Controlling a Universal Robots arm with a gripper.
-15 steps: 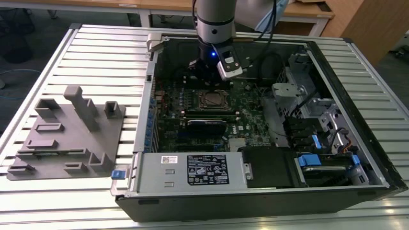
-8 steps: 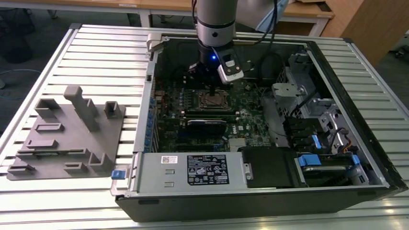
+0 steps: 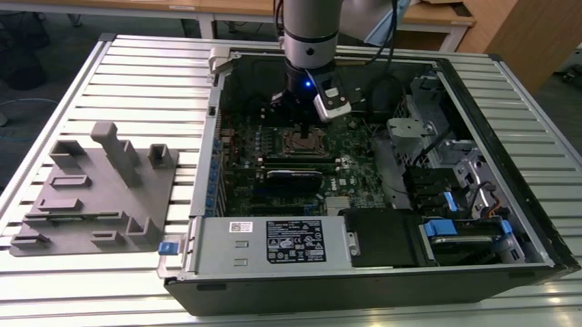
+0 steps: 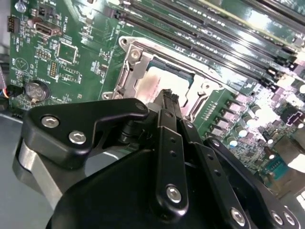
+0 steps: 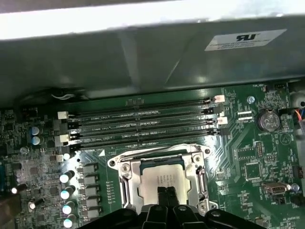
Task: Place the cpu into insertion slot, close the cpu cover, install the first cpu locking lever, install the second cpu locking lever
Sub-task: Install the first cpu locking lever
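Slatted metal table carries the open computer case; on its green board the cpu sits in the insertion slot. Gripper, fingertips pinched together (holding nothing), should press gently, squarely.

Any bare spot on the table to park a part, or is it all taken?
Free: slatted table behind the grey fixture, up to the case wall. Crowded: inside the case, end effector over the cpu.
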